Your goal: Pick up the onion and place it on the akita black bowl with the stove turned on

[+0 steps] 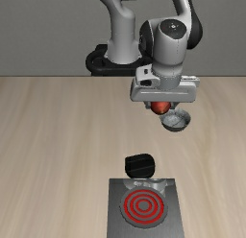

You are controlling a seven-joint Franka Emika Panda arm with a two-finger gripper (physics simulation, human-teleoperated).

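A small reddish onion [159,108] sits between the fingers of my gripper [160,106], which is shut on it and holds it off the table. The gripper's grey hand hangs from the white arm above. The akita black bowl [178,121], dark outside and grey inside, stands upright on the wooden table just right of and below the onion, and the onion overlaps its left rim. The stove [144,205] lies near the bottom of the view, its burner rings [143,207] glowing red.
A black knob-like block [139,165] stands at the stove's far edge. The robot's dark base [108,60] is at the table's far side. Bare wooden tabletop [58,136] spreads across the exterior view's left.
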